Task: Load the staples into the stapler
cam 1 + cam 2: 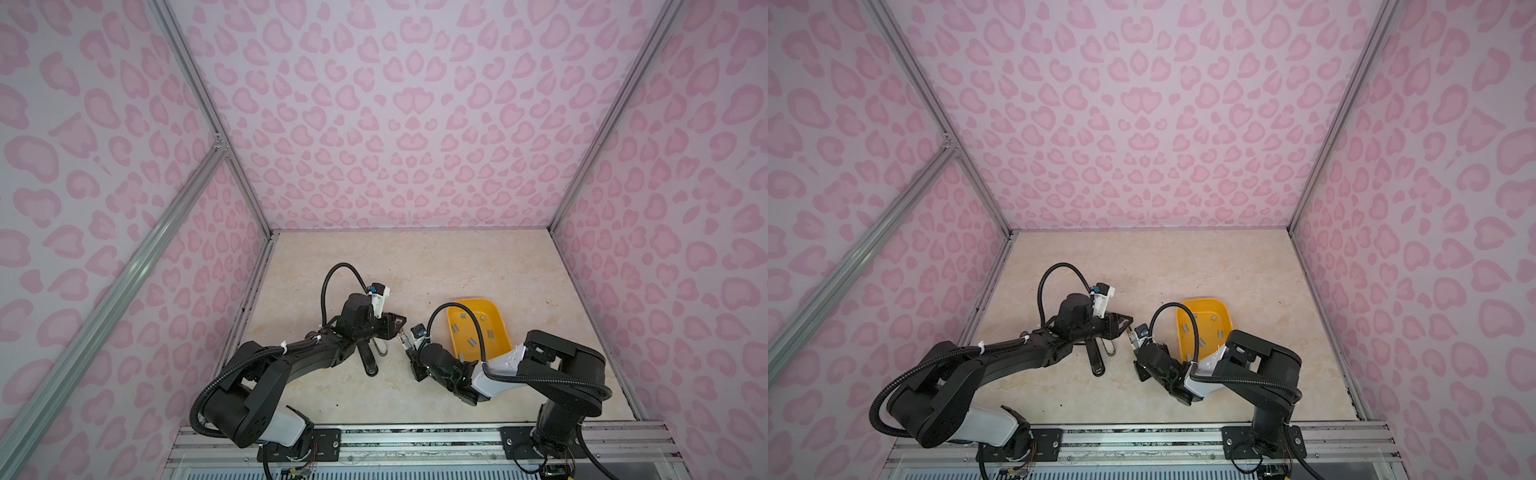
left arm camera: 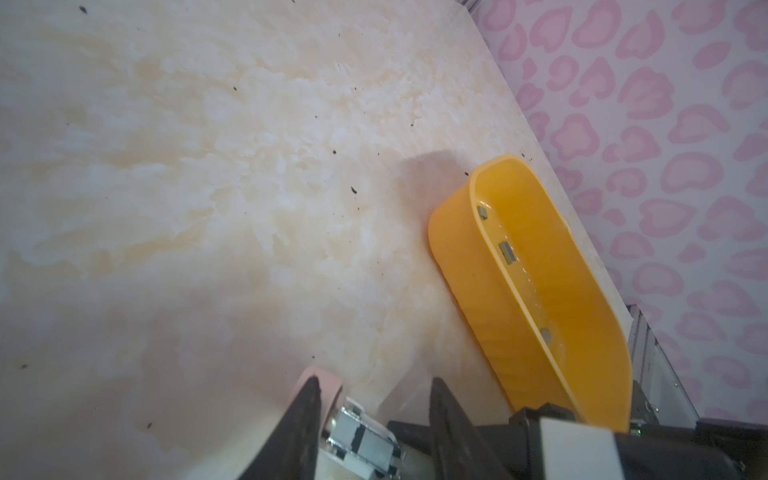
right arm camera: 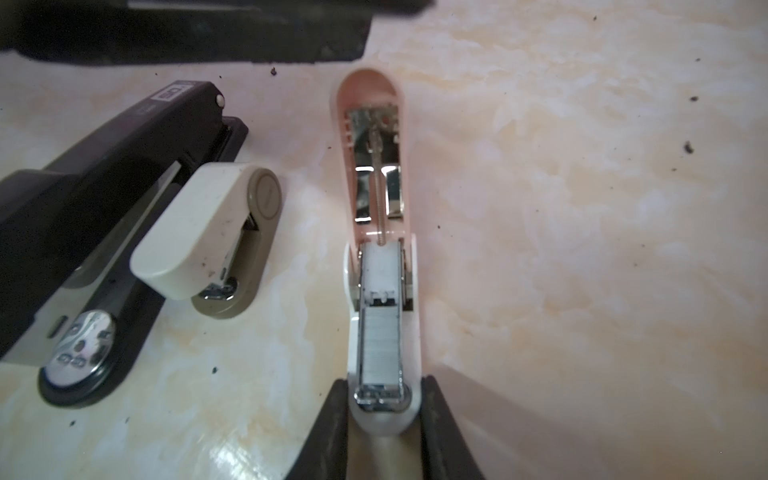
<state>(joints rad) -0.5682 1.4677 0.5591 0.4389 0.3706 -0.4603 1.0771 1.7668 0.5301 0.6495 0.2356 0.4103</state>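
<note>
R gripper (image 3: 384,384) fingers clamped on base nose of pink stapler (image 3: 370,89); lid flipped open, staples (image 3: 380,349) seated in mag. L gripper (image 2: 374,380) fingers held apart, lid tip beside one, nothing gripped. Spare strips (image 2: 508,252) seen in yellow bin (image 2: 457,257).

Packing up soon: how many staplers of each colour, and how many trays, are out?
black stapler: 1
cream stapler: 1
pink stapler: 1
yellow tray: 1
Total: 4
</note>
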